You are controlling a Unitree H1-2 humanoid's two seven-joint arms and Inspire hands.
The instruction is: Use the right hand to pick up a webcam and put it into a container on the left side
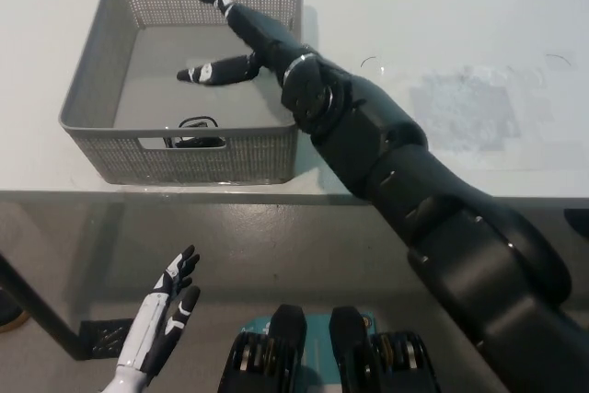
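Observation:
The black webcam (pixel 194 132) lies on the floor of the grey perforated basket (pixel 101 71), close to its near wall and partly hidden by that wall. My black right hand (pixel 241 41) hangs open over the basket's middle, fingers spread, with nothing in it. Its arm reaches in over the basket's right rim. My white left hand (pixel 164 312) rests open at the lower left, below the table edge.
The basket stands on the white table (pixel 442 25) at the left, near the front edge. A pale scuffed patch (pixel 465 109) marks the tabletop to the right of the arm.

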